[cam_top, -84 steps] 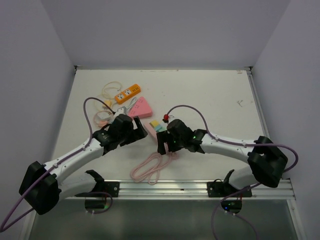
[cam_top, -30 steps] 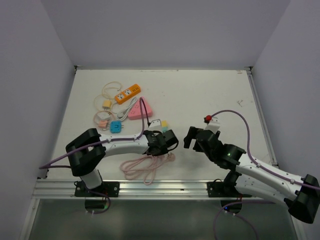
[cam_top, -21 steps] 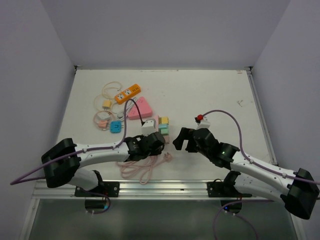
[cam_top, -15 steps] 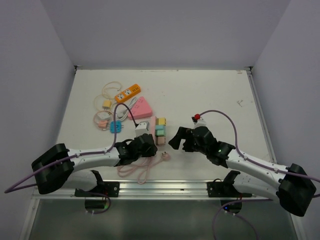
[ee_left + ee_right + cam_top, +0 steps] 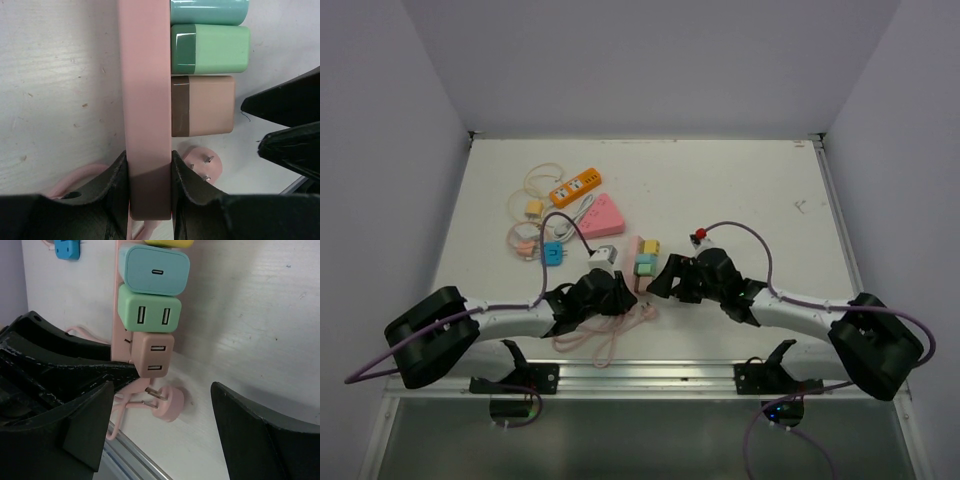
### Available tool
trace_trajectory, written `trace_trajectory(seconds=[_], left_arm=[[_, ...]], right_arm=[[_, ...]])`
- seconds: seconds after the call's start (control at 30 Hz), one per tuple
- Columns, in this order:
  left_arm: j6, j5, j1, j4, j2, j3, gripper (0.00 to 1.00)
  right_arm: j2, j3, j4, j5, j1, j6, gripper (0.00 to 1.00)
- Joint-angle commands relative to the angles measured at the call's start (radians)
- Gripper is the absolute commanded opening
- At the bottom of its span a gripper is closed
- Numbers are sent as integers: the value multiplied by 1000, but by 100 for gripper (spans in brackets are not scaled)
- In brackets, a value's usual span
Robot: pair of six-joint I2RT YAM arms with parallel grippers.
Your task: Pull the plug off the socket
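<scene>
Hazard, misgrip: left gripper [image 5: 148, 170] clamped on near end of pink socket strip [image 5: 145, 90]; right gripper [image 5: 161, 387] spread open, facing tan plug [image 5: 154, 355] seated nearest the clamp; off-centre closure may catch green plug [image 5: 149, 316] or drag strip loose.

From my screen I see a flat off-white table top [image 5: 740, 190], faintly grained and scuffed in the wrist views; a few small dark marks [image 5: 803, 206] sit near its far right corner; plain pale lavender-grey walls box it in, the back wall [image 5: 650, 60] meeting the table's far edge, the left wall [image 5: 380, 150] and right wall [image 5: 910, 140] running along its sides; a thin metal strip [image 5: 838, 225] lines the right edge; a silver aluminium rail [image 5: 650, 377] runs along the near edge; below it lies a dark grey-green surface [image 5: 650, 440], floor or shelf I cannot tell; the light is soft and even.
</scene>
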Motion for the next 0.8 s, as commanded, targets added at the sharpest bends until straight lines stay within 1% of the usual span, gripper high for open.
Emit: trace_trajectory(seconds=[0.0,0.1,0.13,0.23,0.43,0.6,0.63,0.77], left_arm=[[38,9,11,193,7,-5,0],[31,13,16,215,14,-18,0],[27,15,19,224,14,-28,0],[21,15,27,235,14,-35,0],[31,12,47,244,52,1,0],[47,30,62,258,119,44,0],[47,35,70,264,127,46,0],[38,65,91,299,162,34,0]], right_arm=[[70,15,134,-49,-1,-11,81],[115,29,169,-57,-1,-26,75],[138,30,192,-60,-1,-28,72],[181,56,221,-72,-1,-40,68],[252,121,238,-82,-1,-66,63],[325,184,241,-80,-3,-77,59],[336,188,252,-86,-6,-71,55],[362,184,286,-86,-12,-63,48]])
